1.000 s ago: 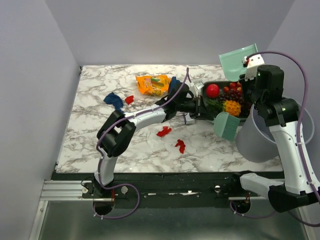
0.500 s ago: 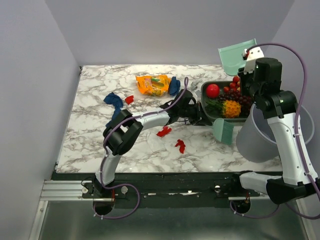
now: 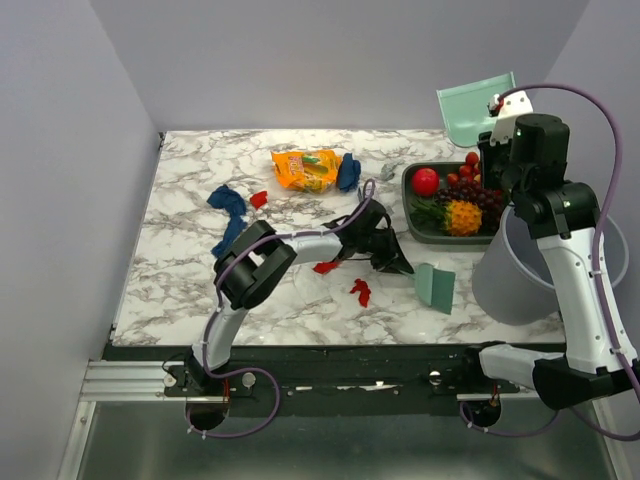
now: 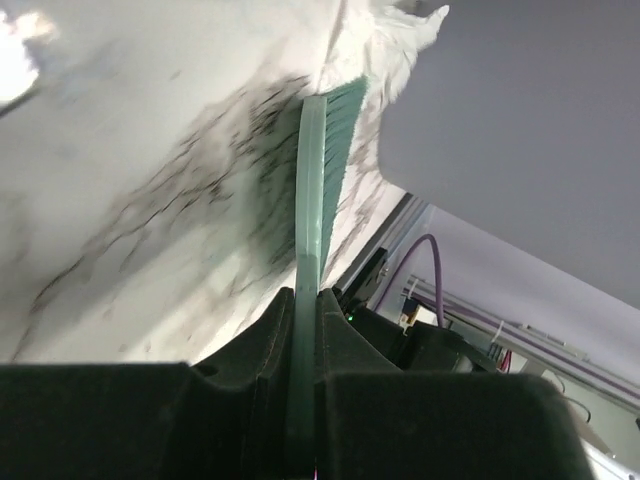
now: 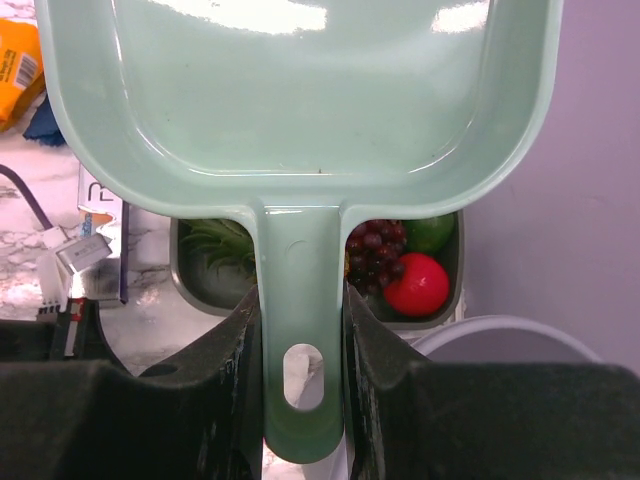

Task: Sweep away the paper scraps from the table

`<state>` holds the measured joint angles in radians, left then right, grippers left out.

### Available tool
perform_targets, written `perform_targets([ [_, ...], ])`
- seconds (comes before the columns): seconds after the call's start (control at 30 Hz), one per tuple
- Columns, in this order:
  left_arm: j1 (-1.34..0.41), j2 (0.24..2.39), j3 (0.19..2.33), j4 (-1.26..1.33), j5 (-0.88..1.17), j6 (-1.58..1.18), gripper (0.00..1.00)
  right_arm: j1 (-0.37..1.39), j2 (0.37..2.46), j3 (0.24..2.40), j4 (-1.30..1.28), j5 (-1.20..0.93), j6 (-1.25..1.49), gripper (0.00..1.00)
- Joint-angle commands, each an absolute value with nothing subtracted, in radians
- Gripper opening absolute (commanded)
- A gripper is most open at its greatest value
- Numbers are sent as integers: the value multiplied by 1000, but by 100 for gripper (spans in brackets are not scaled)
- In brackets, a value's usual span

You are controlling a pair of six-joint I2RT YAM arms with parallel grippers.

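Note:
Red paper scraps lie on the marble table [image 3: 190, 285]: one [image 3: 327, 265] beside my left forearm, another [image 3: 360, 291] nearer the front, a third [image 3: 258, 199] at the left. Dark blue scraps [image 3: 348, 172] lie at the left [image 3: 228, 205] and by the snack bag. My left gripper [image 3: 396, 263] [image 4: 305, 330] is shut on the thin handle of a green brush [image 3: 436, 288] [image 4: 322, 170], bristles down on the table right of the red scraps. My right gripper [image 3: 497, 135] [image 5: 302, 330] is shut on the handle of a pale green dustpan [image 3: 478, 110] [image 5: 300, 90], held high over the fruit tray.
An orange snack bag [image 3: 307, 168] lies at the back. A grey tray [image 3: 412, 212] [image 5: 190, 290] with a red fruit, grapes and other fruit stands at the right. A grey bin [image 3: 505, 275] [image 5: 500, 335] stands on the table's right front corner.
My left arm has drawn the brush from beside the fruit tray toward the table's front. The right arm with the dustpan has shifted only slightly.

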<state>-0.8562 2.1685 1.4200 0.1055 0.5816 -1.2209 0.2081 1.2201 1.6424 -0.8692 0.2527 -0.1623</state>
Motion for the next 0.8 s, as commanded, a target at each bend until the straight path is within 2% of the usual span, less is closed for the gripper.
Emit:
perform_targets([
  [0.0,-815,2045,1350,-86,476,-1206,0,202,1193,1589,-844,215,-141,1],
  [0.3,-683,1829,1201,-281,416,-1006,0,202,1222,1543,-811,176,-118,1],
  [0.43,-552,1732,1076,-369,391,-971,0,202,1247,1546,-798,189,-121,1],
  [0.57,-440,1655,1043,-465,364,-868,0,202,1282,1577,-792,178,-121,1],
  [0.77,-333,1569,1031,-390,373,-773,0,204,1327,1612,-808,111,-146,1],
])
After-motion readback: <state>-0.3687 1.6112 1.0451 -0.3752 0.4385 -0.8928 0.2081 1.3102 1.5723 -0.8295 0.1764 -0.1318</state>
